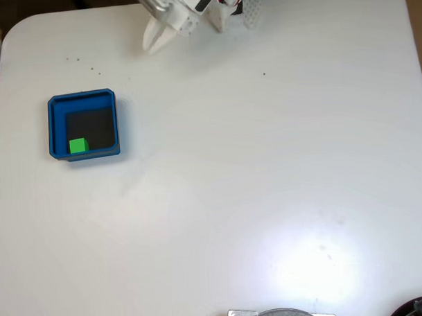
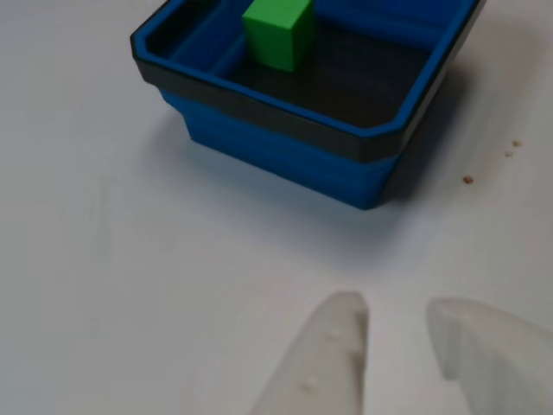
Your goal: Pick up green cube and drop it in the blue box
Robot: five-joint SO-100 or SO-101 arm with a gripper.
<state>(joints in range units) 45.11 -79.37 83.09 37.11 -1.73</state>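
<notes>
green cube (image 1: 78, 145) inside blue box (image 1: 83, 126), end effector (image 2: 396, 324) empty

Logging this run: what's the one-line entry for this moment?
small green cube: inside shallow blue box, lower-left corner | white pincer: nearly closed, empty, apart from box | drop: done

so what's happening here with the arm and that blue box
The green cube already sits inside the blue box, in a corner of its dark floor. The claw is empty with its fingers nearly closed, hovering over the bare white table a little way off from the box. In the fixed view the arm is at the table's top edge, away from the box. The drop looks done.
</notes>
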